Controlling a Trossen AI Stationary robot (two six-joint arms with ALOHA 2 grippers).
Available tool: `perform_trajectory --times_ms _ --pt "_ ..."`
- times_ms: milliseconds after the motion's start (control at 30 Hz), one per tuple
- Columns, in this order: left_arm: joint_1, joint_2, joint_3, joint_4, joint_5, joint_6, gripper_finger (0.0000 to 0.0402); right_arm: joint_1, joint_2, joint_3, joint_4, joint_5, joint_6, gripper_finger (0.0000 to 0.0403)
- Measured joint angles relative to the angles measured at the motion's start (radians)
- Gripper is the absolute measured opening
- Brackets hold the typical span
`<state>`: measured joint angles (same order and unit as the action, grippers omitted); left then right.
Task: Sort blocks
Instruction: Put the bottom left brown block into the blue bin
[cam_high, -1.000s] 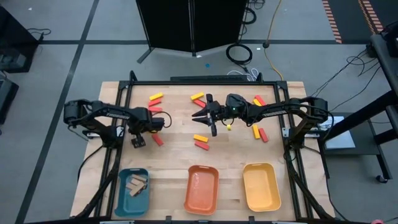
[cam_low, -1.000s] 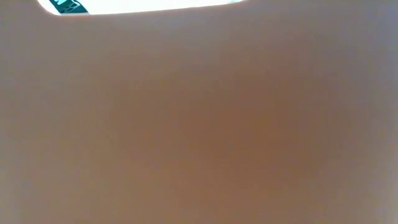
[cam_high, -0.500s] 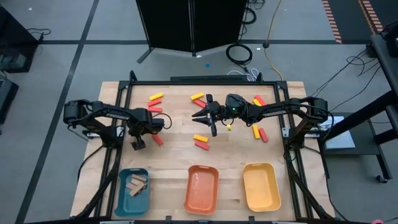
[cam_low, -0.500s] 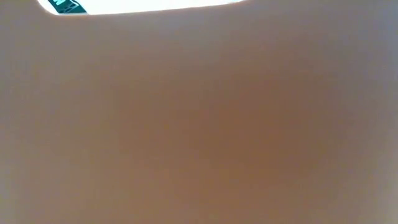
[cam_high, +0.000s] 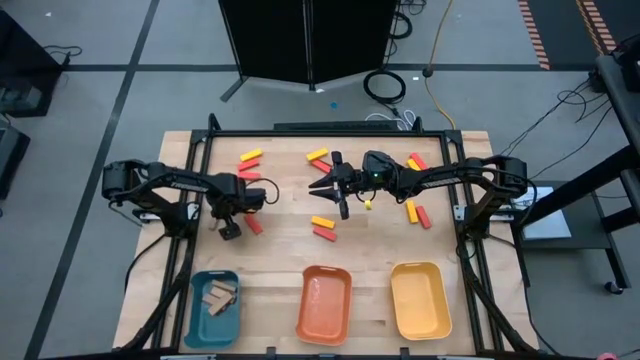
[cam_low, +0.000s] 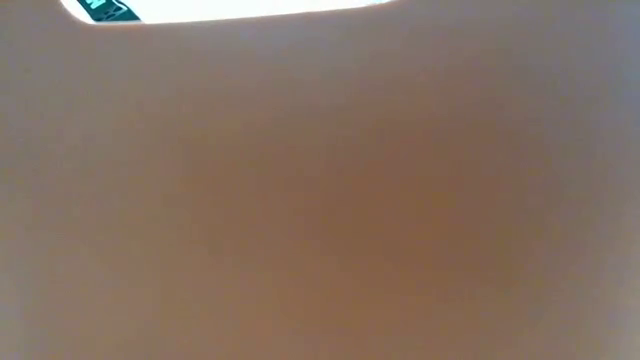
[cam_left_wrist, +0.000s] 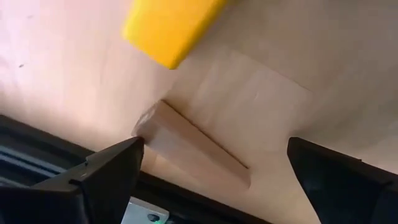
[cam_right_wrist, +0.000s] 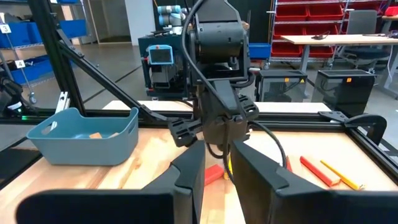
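Observation:
Red and yellow blocks lie scattered flat on the wooden table, for instance a red one and a yellow and red pair. My left gripper points steeply down at the table's left part. In its wrist view it is open, with a tan block lying on the table between its fingers and a yellow block beyond; whether a finger touches the tan block I cannot tell. My right gripper hovers level over the table's middle, pointing left, fingers a little apart, nothing between them.
At the near edge stand a blue tray with tan blocks in it, an orange tray and a yellow tray. More blocks lie at the far side and right. The low view is blocked by a blurred tan surface.
My left gripper has turned a little on the spot above the tan block. My right arm has kept still.

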<state>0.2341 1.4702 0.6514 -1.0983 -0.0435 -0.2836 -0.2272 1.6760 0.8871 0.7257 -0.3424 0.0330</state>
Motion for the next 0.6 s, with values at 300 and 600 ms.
perform_trajectory --times_ms 300,600 --pt "0.022 0.000 -0.005 -0.032 -0.026 -0.130 0.0396 0.000 0.000 0.000 -0.004 0.000 0.000 0.0071" --pt "0.058 -0.004 -0.058 0.042 0.041 -0.130 0.0358 0.000 0.000 0.000 -0.005 0.000 0.006 0.0071"
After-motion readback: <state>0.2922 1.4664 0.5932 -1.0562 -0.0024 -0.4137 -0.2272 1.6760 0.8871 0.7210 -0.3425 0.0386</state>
